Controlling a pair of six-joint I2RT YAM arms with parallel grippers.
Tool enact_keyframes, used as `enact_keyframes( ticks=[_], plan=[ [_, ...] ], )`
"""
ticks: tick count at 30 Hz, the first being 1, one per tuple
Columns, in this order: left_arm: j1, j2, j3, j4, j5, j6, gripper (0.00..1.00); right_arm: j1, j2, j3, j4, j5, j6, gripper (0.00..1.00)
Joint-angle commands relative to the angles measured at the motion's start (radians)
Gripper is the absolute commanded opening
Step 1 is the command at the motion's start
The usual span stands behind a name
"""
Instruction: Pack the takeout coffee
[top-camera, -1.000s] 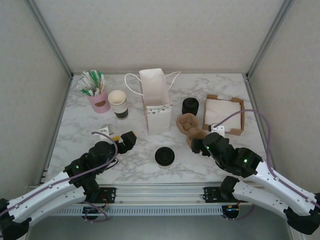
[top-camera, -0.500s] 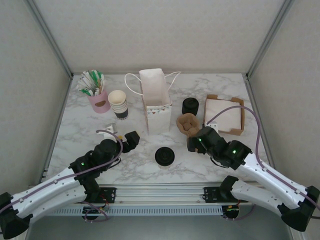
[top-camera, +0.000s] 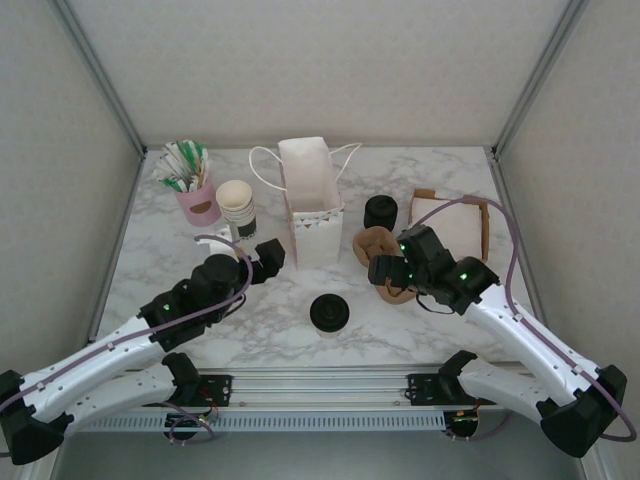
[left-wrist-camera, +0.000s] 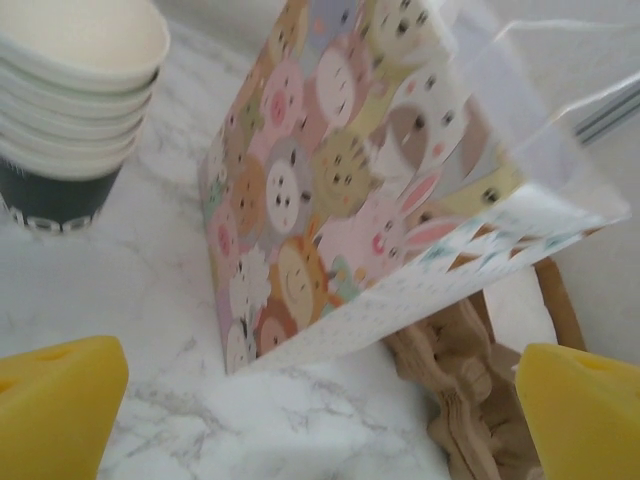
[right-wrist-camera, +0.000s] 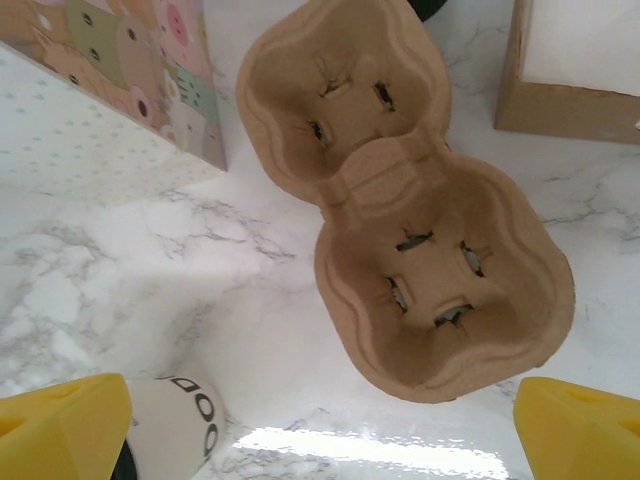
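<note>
Takeout coffee, the small round black lidded cup, stands untouched toward the near edge of the marbled surface, about midway across. We see that both arms have reached forward over the last second. Our right hand now hovers above the brown moulded-pulp two-cup carrier, spread wide and empty. Our left hand, equally wide, faces the animal-print paper bag, which stands nearer the far edge. We judge the carrier or bag comes first, the coffee after.
</note>
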Motion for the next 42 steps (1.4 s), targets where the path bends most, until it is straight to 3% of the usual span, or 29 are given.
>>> enact_keyframes(
  ticks=[1, 10, 23, 30, 36, 42],
  plan=[
    [0.015, -0.040, 0.053, -0.056, -0.050, 0.090, 1.00, -0.025, -0.007, 0.041, 0.038, -0.066, -0.028, 0.99],
    [0.103, -0.051, 0.127, -0.083, -0.017, 0.137, 1.00, -0.029, -0.015, 0.058, 0.131, -0.058, -0.114, 0.99],
    [0.213, 0.055, 0.231, -0.122, 0.060, 0.169, 0.99, -0.030, -0.040, 0.067, 0.101, -0.078, -0.181, 0.99],
    [0.267, 0.116, 0.270, -0.143, 0.128, 0.173, 0.91, -0.029, -0.039, 0.062, 0.088, -0.096, -0.199, 0.99],
    [0.273, 0.198, 0.345, -0.146, 0.274, 0.186, 0.77, -0.030, -0.005, 0.071, 0.033, -0.047, -0.192, 0.99],
    [0.276, 0.336, 0.474, -0.211, 0.281, 0.196, 0.78, -0.030, 0.028, 0.055, 0.034, -0.061, -0.183, 0.98]
  ],
)
